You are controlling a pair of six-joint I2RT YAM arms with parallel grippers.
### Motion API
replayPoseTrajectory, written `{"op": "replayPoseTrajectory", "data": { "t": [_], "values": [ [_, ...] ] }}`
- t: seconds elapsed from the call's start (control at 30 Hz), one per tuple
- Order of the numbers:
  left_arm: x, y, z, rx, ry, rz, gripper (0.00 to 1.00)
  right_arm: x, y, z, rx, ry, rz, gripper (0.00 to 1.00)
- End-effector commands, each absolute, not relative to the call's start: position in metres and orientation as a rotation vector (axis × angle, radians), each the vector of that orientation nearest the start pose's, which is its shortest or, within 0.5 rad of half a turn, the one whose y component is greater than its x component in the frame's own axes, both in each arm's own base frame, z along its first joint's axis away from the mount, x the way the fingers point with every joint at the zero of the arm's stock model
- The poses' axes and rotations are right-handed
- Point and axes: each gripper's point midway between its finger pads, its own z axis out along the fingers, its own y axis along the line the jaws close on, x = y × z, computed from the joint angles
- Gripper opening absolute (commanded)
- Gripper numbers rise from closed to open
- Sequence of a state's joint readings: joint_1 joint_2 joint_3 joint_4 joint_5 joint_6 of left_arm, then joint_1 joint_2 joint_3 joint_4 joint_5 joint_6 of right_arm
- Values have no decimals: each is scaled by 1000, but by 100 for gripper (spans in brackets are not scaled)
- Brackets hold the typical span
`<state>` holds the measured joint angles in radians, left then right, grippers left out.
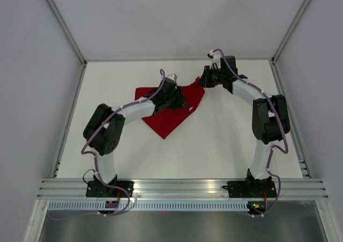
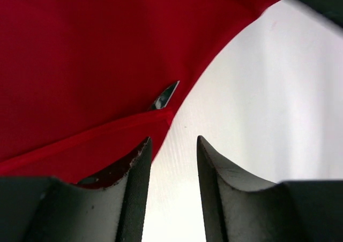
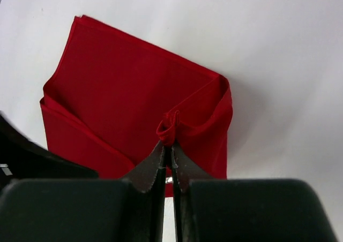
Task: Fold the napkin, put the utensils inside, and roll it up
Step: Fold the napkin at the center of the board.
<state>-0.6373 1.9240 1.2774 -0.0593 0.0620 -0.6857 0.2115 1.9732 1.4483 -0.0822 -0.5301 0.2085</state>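
Desk (image 1: 230,140) white, carrying the napkin (image 1: 170,121) a little left of its middle and toward the far side.

Left side: the left arm (image 1: 115,127) reaches from its base up and rightward, so that its wrist covers the upper middle of the napkin. In the left wrist view, the left claw (image 2: 173,140) has its fingers apart with bare desk showing between them. Its left finger (image 2: 140,164) lies against the hemmed edge of the red cloth, and its right finger (image 2: 211,164) stands over bare desk, clear of the cloth. Nothing is clamped. Beyond the left fingertip a small grey sliver (image 2: 165,96) pokes out at the cloth's edge. Whether it is a utensil cannot be told.

Centre: the napkin is folded, with doubled layers visible along its edges in the right wrist view. From above it tapers to a point toward the near side. The larger part lies flat on the desk.

Right side: the right claw (image 3: 169,145) is at the napkin's far right corner. Its fingers are pressed together on a small bunch of cloth at that corner. The cloth next to the bunch is drawn up into a raised fold. The right arm (image 1: 268,119) rises along the right side of the desk and bends back leftward to reach that corner.
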Motion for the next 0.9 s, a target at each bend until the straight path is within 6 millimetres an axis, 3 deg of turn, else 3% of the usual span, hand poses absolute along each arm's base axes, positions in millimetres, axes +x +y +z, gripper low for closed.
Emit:
{"op": "replayPoseTrajectory", "data": {
  "t": [0.0, 0.1, 0.13, 0.2, 0.23, 0.33, 0.63, 0.87],
  "values": [
    [391, -315, 162, -130, 2182, -752, 43, 483, 221, 163, -432, 2059, 820, 10],
    [382, -293, 181, -200, 2128, -714, 39, 475, 233, 166, -474, 2051, 829, 10],
    [377, -285, 204, -213, 2077, -728, 39, 472, 236, 165, -487, 2054, 826, 10],
    [371, -270, 211, -244, 2065, -685, 39, 465, 247, 170, -526, 2040, 828, 10],
    [365, -263, 229, -252, 2028, -697, 40, 463, 250, 170, -547, 2036, 816, 10],
    [353, -249, 246, -265, 1997, -687, 40, 445, 275, 169, -649, 2021, 802, 10],
    [327, -227, 255, -271, 1985, -684, 40, 387, 327, 145, -968, 1994, 709, 10],
    [314, -217, 246, -285, 2001, -678, 40, 356, 343, 121, -1158, 1966, 627, 10]
  ]
}}
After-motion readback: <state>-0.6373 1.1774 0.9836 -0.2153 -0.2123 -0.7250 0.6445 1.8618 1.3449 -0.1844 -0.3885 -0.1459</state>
